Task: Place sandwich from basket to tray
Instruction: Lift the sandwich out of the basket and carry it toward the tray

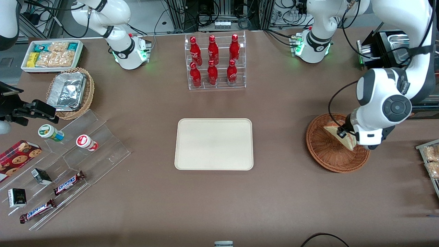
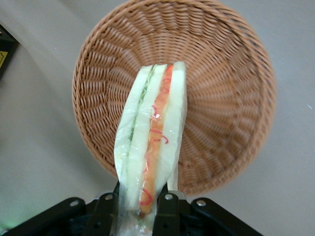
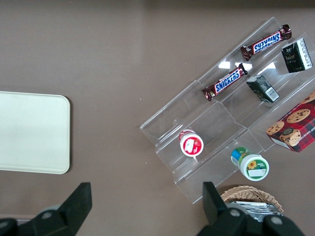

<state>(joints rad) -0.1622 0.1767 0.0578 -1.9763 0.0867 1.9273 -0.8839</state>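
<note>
My left gripper is shut on the sandwich, a plastic-wrapped wedge of pale bread with red and green filling. It holds the wedge over the round reddish-brown wicker basket at the working arm's end of the table. In the left wrist view the fingers of the gripper pinch the narrow end of the sandwich. The rest of the wedge hangs out over the basket, whose bowl holds nothing else. The cream tray lies bare at the table's middle, well apart from the basket, and the tray also shows in the right wrist view.
A clear rack of red bottles stands farther from the front camera than the tray. Toward the parked arm's end are a stepped acrylic shelf with snacks, a tan basket with a foil container and a white bin. Snack packets lie beside the basket.
</note>
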